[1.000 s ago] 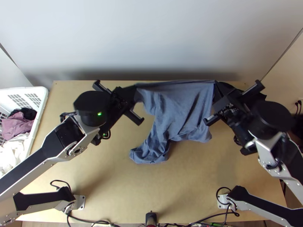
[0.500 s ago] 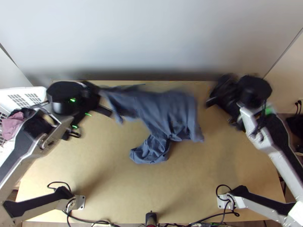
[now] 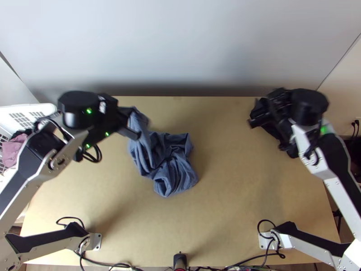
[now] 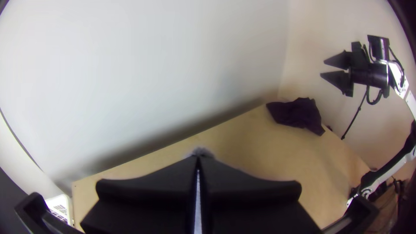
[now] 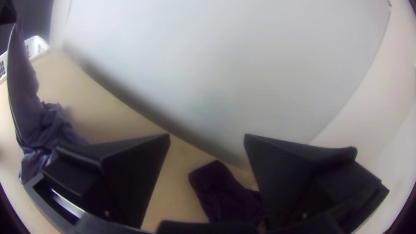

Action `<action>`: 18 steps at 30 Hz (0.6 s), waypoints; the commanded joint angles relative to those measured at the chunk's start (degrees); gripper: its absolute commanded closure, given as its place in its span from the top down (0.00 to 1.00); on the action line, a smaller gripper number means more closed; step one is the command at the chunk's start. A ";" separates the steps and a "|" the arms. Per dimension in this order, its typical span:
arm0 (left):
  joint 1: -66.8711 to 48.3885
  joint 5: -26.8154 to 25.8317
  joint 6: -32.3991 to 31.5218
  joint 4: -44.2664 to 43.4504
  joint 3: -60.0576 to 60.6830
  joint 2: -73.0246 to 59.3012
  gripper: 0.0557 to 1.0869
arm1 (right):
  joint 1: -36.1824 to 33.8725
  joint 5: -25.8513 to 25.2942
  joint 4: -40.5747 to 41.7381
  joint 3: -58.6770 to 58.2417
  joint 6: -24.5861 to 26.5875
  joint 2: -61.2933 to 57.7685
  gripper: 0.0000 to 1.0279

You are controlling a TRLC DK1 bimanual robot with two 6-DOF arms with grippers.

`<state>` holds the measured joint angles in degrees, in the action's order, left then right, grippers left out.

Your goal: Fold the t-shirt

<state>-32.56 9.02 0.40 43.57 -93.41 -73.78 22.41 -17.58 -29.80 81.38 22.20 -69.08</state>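
The left gripper (image 4: pixel 198 159) pinches the t-shirt (image 3: pixel 169 156) up, perhaps to let its weight loosen creases; the rest lies bunched on the table (image 3: pixel 216 217). The right gripper (image 5: pixel 206 137) is spread and empty, near dark cloth (image 4: pixel 297 113) that could snag. A basket (image 3: pixel 50 108) crowds the left arm.

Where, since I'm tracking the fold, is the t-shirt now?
In the top view, the blue t-shirt lies bunched mostly left of the middle of the table, its raised part hanging from the left claw.
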 commanded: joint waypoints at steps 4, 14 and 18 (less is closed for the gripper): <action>0.12 -0.49 -0.14 2.48 -12.68 -5.50 0.03 | 0.96 0.62 -1.75 -0.17 -0.75 0.79 0.95; -9.63 -6.99 0.30 17.51 -19.89 -13.06 0.03 | 5.89 2.38 -2.45 -0.26 -0.40 0.96 0.95; -13.67 -8.40 0.12 19.80 -22.17 -15.34 0.03 | 6.06 2.91 -3.24 0.35 -0.40 0.88 0.95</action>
<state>-40.16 3.55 0.89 57.98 -111.90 -85.14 27.11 -15.53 -32.21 81.17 21.67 -68.07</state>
